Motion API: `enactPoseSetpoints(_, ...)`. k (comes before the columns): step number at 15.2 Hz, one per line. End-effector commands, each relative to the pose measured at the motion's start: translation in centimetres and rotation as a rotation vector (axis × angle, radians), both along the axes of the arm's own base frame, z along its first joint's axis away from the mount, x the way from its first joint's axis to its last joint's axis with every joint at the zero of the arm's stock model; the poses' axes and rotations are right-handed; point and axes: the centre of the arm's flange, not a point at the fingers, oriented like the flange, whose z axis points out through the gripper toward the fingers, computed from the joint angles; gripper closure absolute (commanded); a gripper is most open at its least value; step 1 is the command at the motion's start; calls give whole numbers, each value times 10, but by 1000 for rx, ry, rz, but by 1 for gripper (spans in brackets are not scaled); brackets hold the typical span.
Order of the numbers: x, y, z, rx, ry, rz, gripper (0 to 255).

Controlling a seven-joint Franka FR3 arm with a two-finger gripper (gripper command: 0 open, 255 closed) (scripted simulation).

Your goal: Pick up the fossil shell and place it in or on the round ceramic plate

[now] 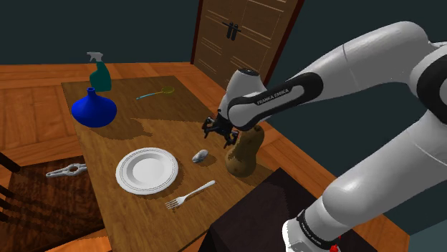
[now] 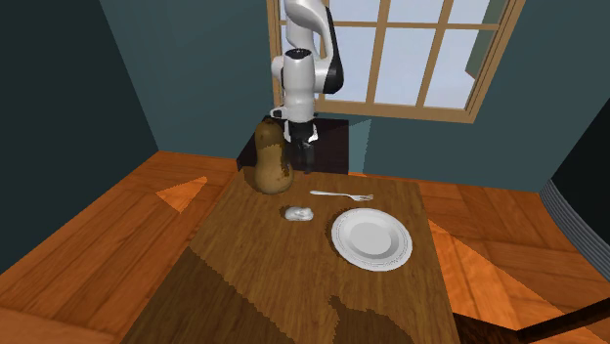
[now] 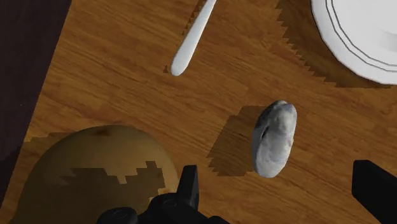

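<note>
- Hand (image 1: 220, 136) of my single arm hangs above the counter (image 1: 154, 125), fingers spread wide and gripping nothing
- Pale grey fossil shell (image 1: 200, 154) rests on the wood below the hand, apart from it, between a brown gourd-shaped object (image 1: 242, 154) and the round white plate (image 1: 147, 170)
- From the wrist camera the fossil shell (image 3: 275, 138) sits ahead of the hand (image 3: 282, 191), roughly centred in the gap between the two fingers, touching neither
- Its long axis runs across the line joining the fingers, so I judge they would close on its narrow width with little wrist turning
- My next move looks like a mostly straight descent; the gourd-shaped object (image 3: 95, 165) stands just beside one finger and could be knocked
- The plate (image 3: 362, 32) lies beyond the shell, away from the gourd-shaped object, near but not touching, and empty
</note>
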Motion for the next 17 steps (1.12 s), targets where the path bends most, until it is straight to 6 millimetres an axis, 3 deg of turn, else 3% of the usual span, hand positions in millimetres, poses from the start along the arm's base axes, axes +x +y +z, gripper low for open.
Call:
enactPoseSetpoints(1,14,4,-25,5,6,-68,0)
enactPoseSetpoints(8,57,5,-108,16,33,-291,0)
enactPoseSetpoints(17,63,6,-155,17,36,-311,0)
